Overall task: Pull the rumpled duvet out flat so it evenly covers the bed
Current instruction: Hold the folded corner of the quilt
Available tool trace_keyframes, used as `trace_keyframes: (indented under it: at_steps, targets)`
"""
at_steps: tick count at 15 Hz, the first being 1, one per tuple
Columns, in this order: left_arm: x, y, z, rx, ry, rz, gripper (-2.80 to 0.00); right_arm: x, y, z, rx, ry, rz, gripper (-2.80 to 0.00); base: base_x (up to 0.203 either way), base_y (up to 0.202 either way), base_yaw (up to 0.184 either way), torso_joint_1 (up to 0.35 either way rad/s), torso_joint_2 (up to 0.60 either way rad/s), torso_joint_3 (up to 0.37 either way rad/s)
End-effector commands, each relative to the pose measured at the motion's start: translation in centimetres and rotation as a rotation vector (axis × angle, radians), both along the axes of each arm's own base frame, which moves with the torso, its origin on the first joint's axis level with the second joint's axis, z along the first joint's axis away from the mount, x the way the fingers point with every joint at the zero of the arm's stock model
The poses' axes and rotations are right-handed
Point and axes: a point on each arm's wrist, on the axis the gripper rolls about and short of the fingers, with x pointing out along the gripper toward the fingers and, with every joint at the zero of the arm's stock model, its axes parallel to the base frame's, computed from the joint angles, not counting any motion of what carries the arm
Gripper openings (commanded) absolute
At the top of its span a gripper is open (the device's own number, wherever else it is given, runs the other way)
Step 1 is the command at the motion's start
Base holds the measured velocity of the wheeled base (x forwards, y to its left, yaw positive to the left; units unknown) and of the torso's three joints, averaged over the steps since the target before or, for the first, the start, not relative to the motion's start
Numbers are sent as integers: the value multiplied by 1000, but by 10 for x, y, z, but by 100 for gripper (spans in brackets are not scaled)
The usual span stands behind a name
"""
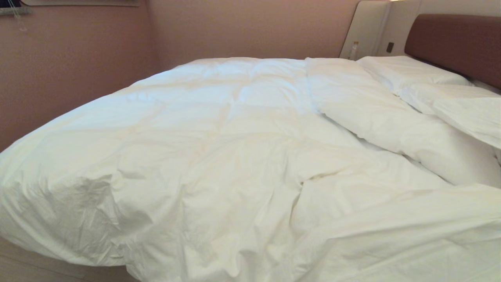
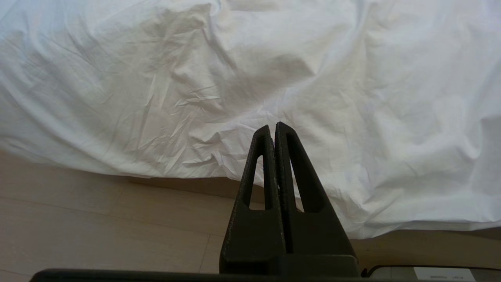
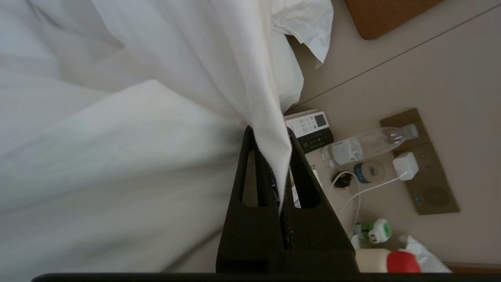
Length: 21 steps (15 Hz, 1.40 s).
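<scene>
Head view: the duvet [image 1: 219, 156] covers most of the bed [image 1: 458, 43], bunched in a thick fold near the pillows [image 1: 411, 70] at the head end.
Left wrist view: left gripper [image 2: 273, 127], fingers pressed together, empty, beside the duvet's hanging edge above the floor [image 2: 98, 219].
Right wrist view: right gripper [image 3: 270, 137] clamped on a duvet corner, by the bedside shelf [image 3: 450, 98] holding a water bottle [image 3: 364, 145].

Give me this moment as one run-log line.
right gripper: shut on duvet edge, lifted | left gripper: shut, empty, near floor | duvet: folded back short of pillows | bed: not evenly covered
</scene>
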Motion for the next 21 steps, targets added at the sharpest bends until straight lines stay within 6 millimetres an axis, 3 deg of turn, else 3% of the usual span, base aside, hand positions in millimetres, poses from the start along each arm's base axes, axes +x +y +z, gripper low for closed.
trace_keyframes:
  at_steps: [1,5,6,9,13,18,21]
  targets:
    - [0,0,0,-1,0,0,-280,-11,-2,-4,-59,63,27,-280,0,0,0,0,0,0]
    - [0,0,0,-1,0,0,-280,-13,-2,-8,-74,85,41,-280,0,0,0,0,0,0]
    - [0,0,0,-1,0,0,-280,-13,-2,-8,-74,86,42,0,0,0,0,0,0,0]
    - [0,0,0,-1,0,0,-280,-14,-2,-7,-68,79,70,0,0,0,0,0,0,0]
    - [0,0,0,-1,0,0,-280,-34,-2,3,-35,-1,304,0,0,0,0,0,0,0]
    - [0,0,0,-1,0,0,-280,-33,0,24,-1,-208,368,0,0,0,0,0,0,0]
    - [0,0,0,-1,0,0,-280,-18,3,39,34,-344,419,0,0,0,0,0,0,0]
